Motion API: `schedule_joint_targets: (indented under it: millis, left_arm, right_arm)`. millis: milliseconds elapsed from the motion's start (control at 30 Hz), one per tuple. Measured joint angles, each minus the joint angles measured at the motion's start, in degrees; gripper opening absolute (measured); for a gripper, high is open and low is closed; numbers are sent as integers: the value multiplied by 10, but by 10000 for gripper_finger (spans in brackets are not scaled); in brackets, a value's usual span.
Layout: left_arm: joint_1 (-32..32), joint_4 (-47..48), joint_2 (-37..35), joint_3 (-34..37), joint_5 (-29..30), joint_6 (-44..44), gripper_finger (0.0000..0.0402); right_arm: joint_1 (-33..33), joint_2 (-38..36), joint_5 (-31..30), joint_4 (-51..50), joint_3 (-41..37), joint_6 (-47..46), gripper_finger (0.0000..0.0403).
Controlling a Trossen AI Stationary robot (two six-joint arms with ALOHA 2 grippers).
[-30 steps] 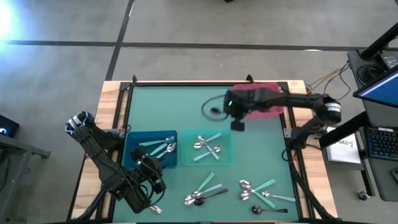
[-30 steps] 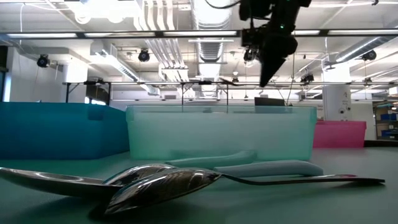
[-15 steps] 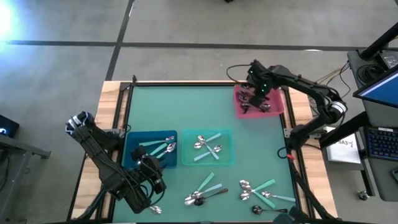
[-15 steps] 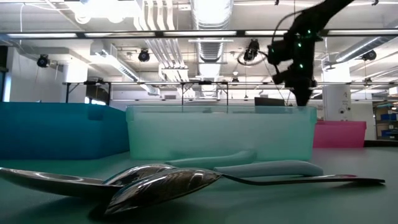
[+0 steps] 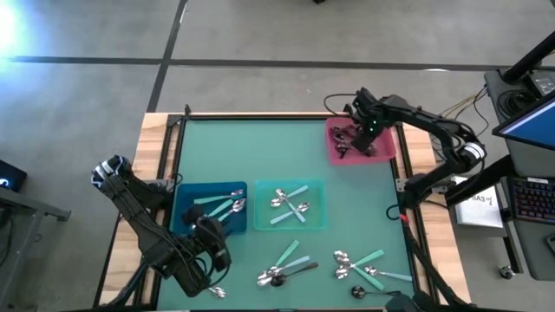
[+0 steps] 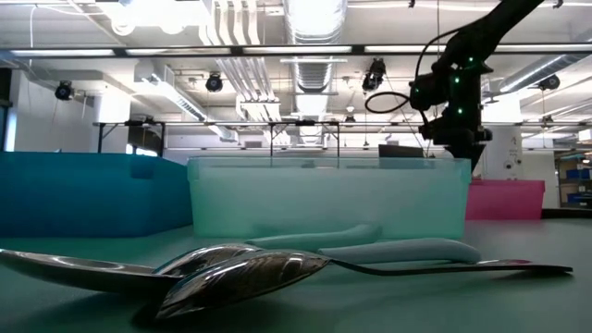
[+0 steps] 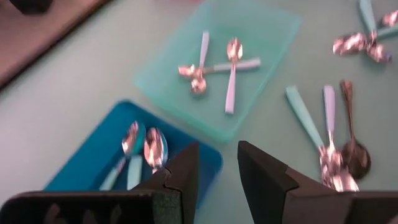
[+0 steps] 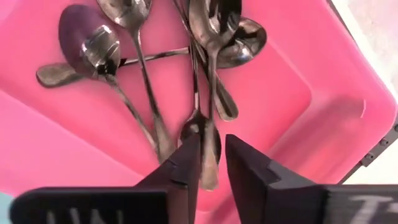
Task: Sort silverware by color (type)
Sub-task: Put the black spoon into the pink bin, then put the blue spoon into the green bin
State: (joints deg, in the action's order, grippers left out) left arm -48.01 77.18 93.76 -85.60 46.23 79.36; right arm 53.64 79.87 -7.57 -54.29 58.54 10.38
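- The left gripper (image 5: 211,251) waited at the table's near-left corner beside the blue bin (image 5: 185,192), fingers parted and empty.
- Loose spoons (image 5: 286,264) remained unsorted near the front edge.
- The right gripper (image 8: 211,163), a second earlier mid-table, hung over the pink bin (image 8: 323,81), fingers just parted; a dark spoon (image 8: 208,93) lay dropped below, delivered.

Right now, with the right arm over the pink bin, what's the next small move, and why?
Probably open the right gripper fully and lift clear: it hangs over the pink bin, its fingers only narrowly parted, with a dark spoon running down between them onto the pile there.
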Motion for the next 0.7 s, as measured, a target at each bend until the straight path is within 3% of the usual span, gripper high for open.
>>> schedule_joint_targets:
  millis: [200, 367, 533, 700]
  left_arm:
    - [-5, -1, 0, 5, -106, 6, 94]
    - [-24, -15, 1, 32, -228, 7, 94]
    - [-52, -139, 1, 98, -358, 4, 94]
    - [-84, -294, 2, 173, -399, -10, 94]
  right_arm:
    - [-23, -28, 1, -1, 11, -38, 95]
    - [-90, -75, 23, 6, 10, -80, 91]
    - [-196, -116, 30, 16, 0, -135, 82]
    - [-304, -141, 21, 40, -4, -192, 86]
